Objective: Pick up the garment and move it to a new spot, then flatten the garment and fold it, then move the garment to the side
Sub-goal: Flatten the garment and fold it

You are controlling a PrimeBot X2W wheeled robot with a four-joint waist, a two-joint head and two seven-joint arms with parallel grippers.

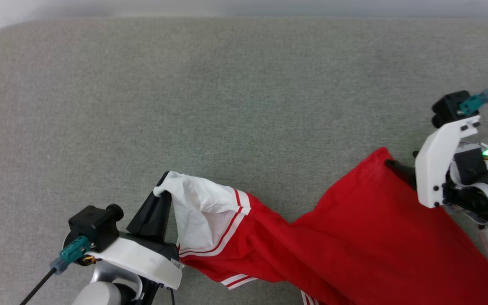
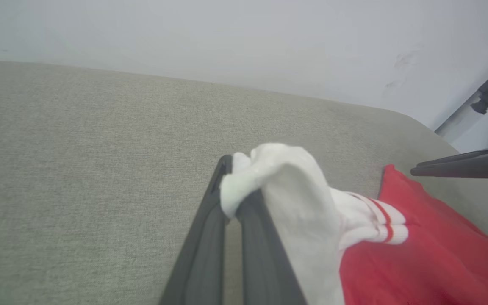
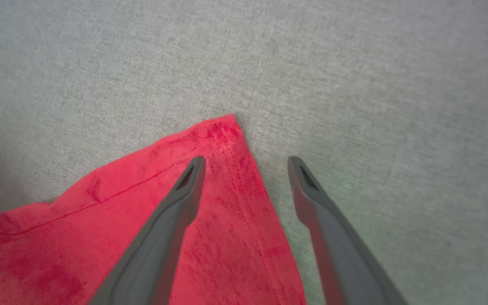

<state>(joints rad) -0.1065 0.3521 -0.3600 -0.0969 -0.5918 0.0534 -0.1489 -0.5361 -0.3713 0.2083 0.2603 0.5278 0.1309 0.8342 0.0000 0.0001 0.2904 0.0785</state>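
The shirt (image 1: 354, 237) is soft, thin cloth, a bit wrinkly. The grey cushion (image 1: 227, 106) is rough, woven cloth. The right gripper (image 3: 246, 163) has dull, dark plastic fingers.

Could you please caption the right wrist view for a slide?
Open right gripper straddles a corner of the red garment on grey upholstery.

Twisted red garment (image 1: 354, 245), white-sleeved

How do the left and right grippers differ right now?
Left gripper is shut on the garment's white sleeve; right gripper is open, holding nothing. Left gripper holds its sleeve raised off the grey cushion; right gripper hovers over the red hem corner, which lies flat there. Shared: long dark fingers, both at the garment's ends.
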